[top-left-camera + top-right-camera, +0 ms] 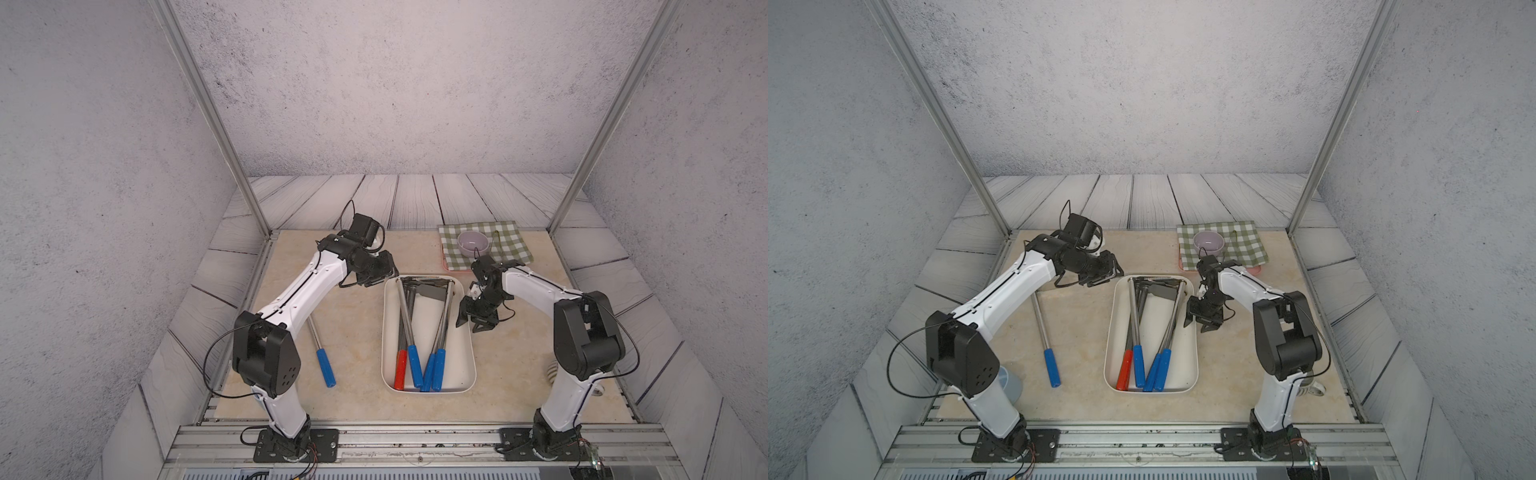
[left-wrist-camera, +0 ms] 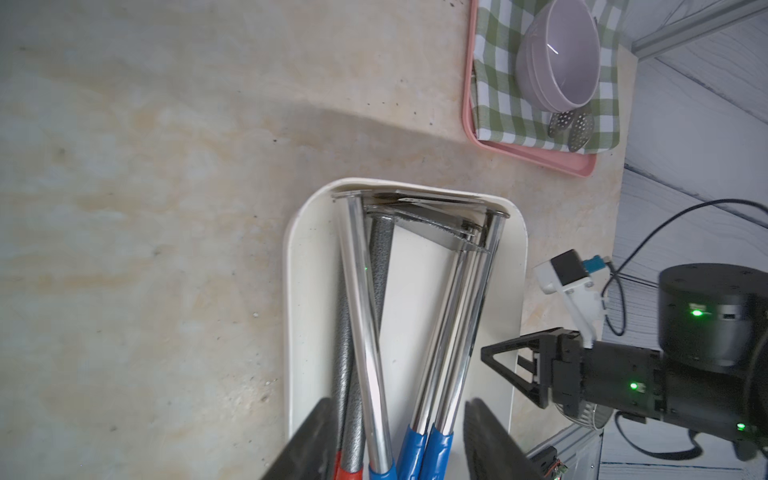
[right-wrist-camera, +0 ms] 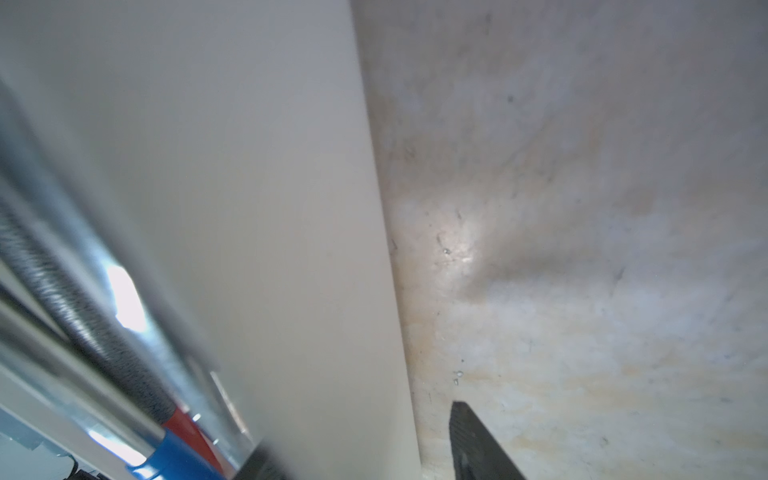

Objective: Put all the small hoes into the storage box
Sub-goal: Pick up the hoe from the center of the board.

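Observation:
The storage box lies mid-table, long side front to back. Several small hoes lie in it, blades at the far end, blue and red handles at the near end. Another blue-handled hoe lies on the table left of the box, its head hidden under my left arm. My left gripper hangs open above the box's far left corner, holding nothing. My right gripper is open, its jaws straddling the box's right rim.
A pink tray with a green checked cloth stands at the back right, bearing a lilac bowl and perforated spoons. A grey-blue dish sits behind my left arm's base. Metal frame posts stand at the back corners.

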`<move>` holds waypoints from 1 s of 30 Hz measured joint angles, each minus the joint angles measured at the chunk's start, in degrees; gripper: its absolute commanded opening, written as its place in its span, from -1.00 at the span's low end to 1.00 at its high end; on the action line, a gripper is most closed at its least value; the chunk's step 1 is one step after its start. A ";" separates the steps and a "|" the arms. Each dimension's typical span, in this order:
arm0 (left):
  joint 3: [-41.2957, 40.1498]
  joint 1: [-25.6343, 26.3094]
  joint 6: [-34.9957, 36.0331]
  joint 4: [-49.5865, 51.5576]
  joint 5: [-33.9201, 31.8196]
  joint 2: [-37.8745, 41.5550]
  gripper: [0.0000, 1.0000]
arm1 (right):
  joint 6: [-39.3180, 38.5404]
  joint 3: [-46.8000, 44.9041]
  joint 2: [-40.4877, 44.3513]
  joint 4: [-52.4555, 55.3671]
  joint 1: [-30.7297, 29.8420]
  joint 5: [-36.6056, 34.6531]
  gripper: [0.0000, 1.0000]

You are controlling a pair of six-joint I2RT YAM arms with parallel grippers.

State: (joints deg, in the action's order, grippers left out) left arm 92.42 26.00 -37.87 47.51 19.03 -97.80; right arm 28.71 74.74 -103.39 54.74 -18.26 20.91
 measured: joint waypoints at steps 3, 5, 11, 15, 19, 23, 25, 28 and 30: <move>-4.94 -2.86 0.83 0.02 -0.98 4.04 0.04 | 0.24 2.40 2.19 1.38 0.00 -0.52 0.27; -8.50 -5.03 1.36 -0.07 -1.77 6.69 0.01 | 0.28 4.00 3.45 2.32 0.00 -1.07 0.29; -16.70 -10.91 2.60 -0.02 -4.22 13.92 0.00 | 0.48 6.84 6.47 4.72 0.00 -2.23 0.29; -18.75 -15.13 4.26 0.48 -4.35 16.41 0.01 | 0.63 7.43 7.78 6.01 0.00 -3.13 0.29; -19.98 -19.63 6.51 1.92 -4.31 16.85 0.06 | 0.63 7.43 8.87 7.08 0.00 -3.93 0.29; -21.31 -23.96 8.63 3.54 -4.33 16.85 0.10 | 0.63 7.23 10.80 7.30 0.00 -4.66 0.29; -21.64 -25.90 9.55 4.42 -4.39 16.74 0.11 | 0.63 7.19 11.39 7.43 0.00 -5.01 0.29; -21.66 -28.26 10.82 5.84 -4.44 15.74 0.11 | 0.61 7.10 11.47 7.41 0.00 -5.38 0.29; -21.66 -29.42 11.67 6.88 -4.37 13.90 0.11 | 0.61 6.86 11.47 7.48 0.00 -5.66 0.29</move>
State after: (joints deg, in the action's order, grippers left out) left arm 70.76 -3.42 -26.20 54.39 14.66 -83.90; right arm 29.32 81.60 -91.92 62.22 -18.26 15.25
